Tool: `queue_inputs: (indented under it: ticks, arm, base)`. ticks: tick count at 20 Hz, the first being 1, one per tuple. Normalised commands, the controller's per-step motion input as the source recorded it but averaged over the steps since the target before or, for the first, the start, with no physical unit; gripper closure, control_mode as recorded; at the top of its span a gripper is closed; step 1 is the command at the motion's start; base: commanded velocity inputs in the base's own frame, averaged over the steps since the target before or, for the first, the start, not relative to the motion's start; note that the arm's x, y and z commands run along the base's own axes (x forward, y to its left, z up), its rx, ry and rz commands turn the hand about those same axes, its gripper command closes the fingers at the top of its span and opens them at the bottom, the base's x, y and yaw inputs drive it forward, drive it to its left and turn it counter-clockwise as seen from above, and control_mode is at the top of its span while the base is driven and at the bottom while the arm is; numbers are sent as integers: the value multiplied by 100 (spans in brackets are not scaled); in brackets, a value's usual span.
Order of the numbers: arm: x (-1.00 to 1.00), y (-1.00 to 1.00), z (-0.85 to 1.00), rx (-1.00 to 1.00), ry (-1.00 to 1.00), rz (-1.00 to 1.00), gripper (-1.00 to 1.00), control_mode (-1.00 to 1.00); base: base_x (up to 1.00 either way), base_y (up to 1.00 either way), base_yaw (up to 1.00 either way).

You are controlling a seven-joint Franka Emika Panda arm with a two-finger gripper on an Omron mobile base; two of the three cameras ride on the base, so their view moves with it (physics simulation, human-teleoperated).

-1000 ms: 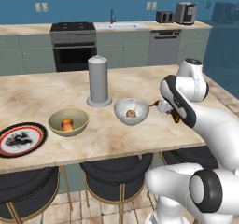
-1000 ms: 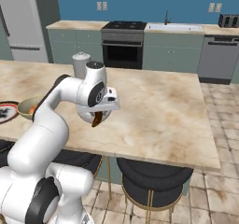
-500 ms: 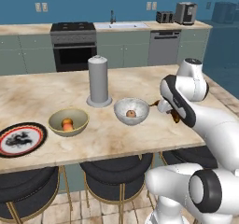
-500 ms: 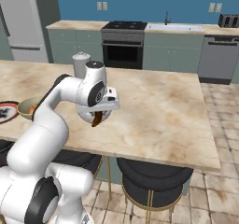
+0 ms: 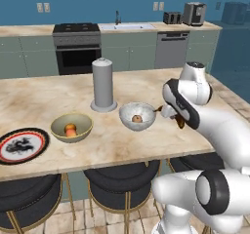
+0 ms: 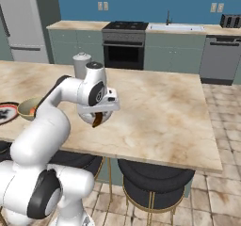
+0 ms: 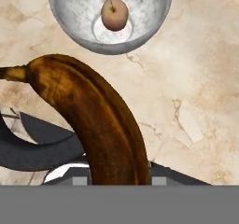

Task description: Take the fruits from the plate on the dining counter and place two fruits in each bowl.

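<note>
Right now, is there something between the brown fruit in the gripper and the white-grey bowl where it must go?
Nothing visible does. The gripper holds the brown banana-shaped fruit just beside the white-grey bowl, over bare counter. The bowl is open on top and holds one small fruit.

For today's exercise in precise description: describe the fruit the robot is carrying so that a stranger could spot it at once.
Start at the long beige dining counter and find the white-grey speckled bowl beside the tall grey cylinder. Just past that bowl, the gripper holds a dark brown banana, long and curved, unlike the small round fruit in the bowl.
</note>
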Motion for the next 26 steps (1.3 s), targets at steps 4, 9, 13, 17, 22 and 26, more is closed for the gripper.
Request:
queue_inputs:
  ticks: [4,9,13,17,22,26]
  arm:
    - [100,24,0,-4,30,7,100,-100]
    - [98,23,0,-6,16,5,100,-100]
    - [82,9,37,0,0,1,100,-100]
    - [81,2,7,0,4,-1,100,-100]
    - [42,0,-40,5,2,-3,100,-100]
    - [0,0,-17,11,-23,-4,100,-100]
  base:
    - [0,0,0]
    - [0,0,0]
    - [0,0,0]
    - [0,0,0]
    - [0,0,0]
    - [0,0,0]
